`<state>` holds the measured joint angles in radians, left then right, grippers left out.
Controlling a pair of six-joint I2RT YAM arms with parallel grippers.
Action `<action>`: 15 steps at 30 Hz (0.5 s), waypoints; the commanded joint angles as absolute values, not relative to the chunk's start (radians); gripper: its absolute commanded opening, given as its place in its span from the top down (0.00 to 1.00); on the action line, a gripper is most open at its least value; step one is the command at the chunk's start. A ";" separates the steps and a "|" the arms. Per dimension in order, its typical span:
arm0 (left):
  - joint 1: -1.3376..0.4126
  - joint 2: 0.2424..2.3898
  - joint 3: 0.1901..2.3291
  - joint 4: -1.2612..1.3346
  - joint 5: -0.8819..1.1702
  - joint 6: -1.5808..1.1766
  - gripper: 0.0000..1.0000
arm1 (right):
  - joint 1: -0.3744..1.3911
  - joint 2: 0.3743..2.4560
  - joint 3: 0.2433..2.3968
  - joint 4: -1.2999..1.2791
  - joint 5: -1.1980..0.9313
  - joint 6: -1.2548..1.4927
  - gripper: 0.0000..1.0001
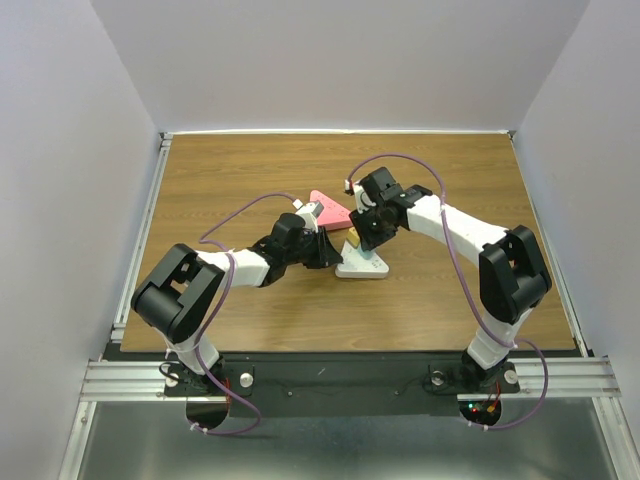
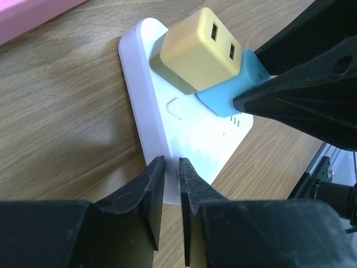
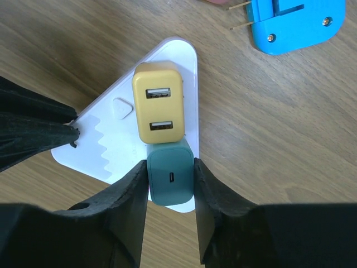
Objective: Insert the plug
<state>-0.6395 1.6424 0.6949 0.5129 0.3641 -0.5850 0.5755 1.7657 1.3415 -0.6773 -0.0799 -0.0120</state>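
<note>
Right wrist: yellow charger (image 3: 158, 109) beside plug (image 3: 171, 178)

Yellow charger (image 3: 158, 109) tight against teal plug (image 3: 172, 180)

A teal plug (image 3: 171, 181) with one small port in its top face stands upright at a corner of a white triangular power strip (image 3: 120, 151), touching the yellow two-port charger (image 3: 158, 109) seated beside it. The right claw (image 3: 171, 167) pinches the plug's sides. The strip lies flat on the wooden counter (image 3: 279, 139).
</note>
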 commanded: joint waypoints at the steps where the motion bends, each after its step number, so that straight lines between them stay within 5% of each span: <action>1: -0.649 1.657 0.667 0.374 0.345 -0.551 0.75 | 0.571 1.736 1.341 -0.627 -0.109 -0.034 0.66; 9: -0.650 1.663 0.672 0.370 0.344 -0.551 0.75 | 0.569 1.752 1.315 -0.626 -0.141 -0.048 0.94; 15: -0.650 1.661 0.672 0.367 0.338 -0.552 0.76 | 0.571 1.775 1.272 -0.627 -0.178 -0.037 1.00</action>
